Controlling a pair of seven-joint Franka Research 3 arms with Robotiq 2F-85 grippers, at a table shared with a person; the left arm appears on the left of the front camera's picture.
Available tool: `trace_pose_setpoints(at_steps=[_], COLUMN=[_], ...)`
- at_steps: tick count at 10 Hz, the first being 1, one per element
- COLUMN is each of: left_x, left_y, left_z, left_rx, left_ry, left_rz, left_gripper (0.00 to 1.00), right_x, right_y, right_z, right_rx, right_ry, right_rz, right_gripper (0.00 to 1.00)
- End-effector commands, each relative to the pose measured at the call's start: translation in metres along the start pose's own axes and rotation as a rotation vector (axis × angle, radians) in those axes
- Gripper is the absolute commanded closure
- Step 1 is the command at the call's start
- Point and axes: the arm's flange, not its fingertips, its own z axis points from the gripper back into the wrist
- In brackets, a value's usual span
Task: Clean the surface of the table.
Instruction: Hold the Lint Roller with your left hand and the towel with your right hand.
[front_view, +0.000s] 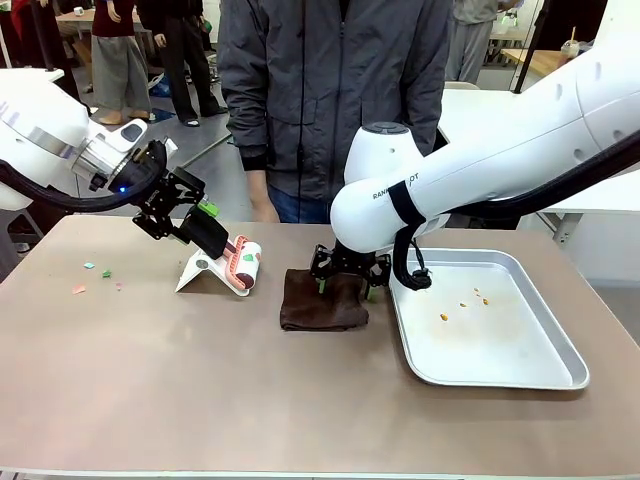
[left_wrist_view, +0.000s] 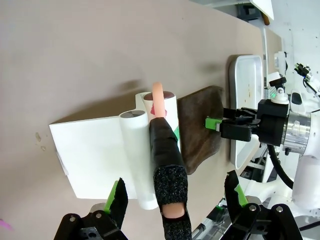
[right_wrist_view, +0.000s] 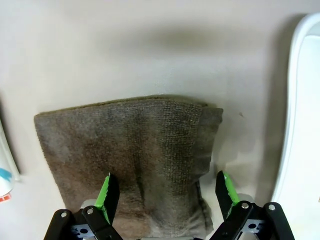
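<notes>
Cloth (front_view: 322, 302) on table (front_view: 200, 400) beside tray (front_view: 404, 325) rim

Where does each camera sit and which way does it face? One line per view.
Front: fixed between the arms, facing across the table at the person; both white arms show.
Left wrist: on the left arm, looking along the open left jaws at the lint roller; right arm beyond.
Right wrist: on the right arm, looking down between the open right jaws at the brown cloth.
Shared: cloth and tray show in all three.
</notes>
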Motion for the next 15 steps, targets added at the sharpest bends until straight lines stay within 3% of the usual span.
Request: trace_pose_setpoints(at_steps=[1,2,3,4,5,6,7,8,9,15], left_x=[-0.003,-0.004,-0.004,-0.006,-0.007,-0.008,-0.008,-0.009,-0.009,-0.011], left_y=[-0.008,-0.009,-0.009,-0.010,-0.011,-0.011,-0.011,-0.011,-0.012,-0.017], left_z=[0.001,0.002,0.002,0.003,0.003,0.003,0.003,0.002,0.001,0.002], left_rx=[0.045,0.051,0.058,0.064,0.070,0.072,0.077,0.079,0.082,0.064], left_ry=[-0.006,-0.009,-0.011,-0.011,-0.013,-0.013,-0.011,-0.012,-0.011,-0.022], left_rz=[0.006,0.005,0.002,-0.001,-0.005,-0.005,-0.005,-0.005,-0.004,-0.005], left_gripper=[0.44,0.60,1.00,1.00,1.00,0.87,0.97,1.00,1.00,1.00], right_x=[0.003,0.002,0.003,0.003,0.003,0.004,0.004,0.004,0.004,0.006], right_y=[0.007,0.006,0.006,0.006,0.006,0.006,0.004,0.003,0.003,-0.002], right_z=[-0.001,-0.002,-0.003,-0.003,-0.004,-0.004,-0.005,-0.006,-0.007,-0.011], right_rx=[-0.040,-0.046,-0.045,-0.045,-0.041,-0.036,-0.032,-0.027,-0.023,0.006], right_ry=[-0.025,-0.020,-0.019,-0.024,-0.025,-0.024,-0.022,-0.019,-0.014,0.003], right_rz=[-0.035,-0.016,-0.029,-0.035,-0.036,-0.036,-0.041,-0.045,-0.048,-0.063], right_gripper=[0.00,0.10,0.57,0.67,1.00,1.00,1.00,0.93,1.00,1.00])
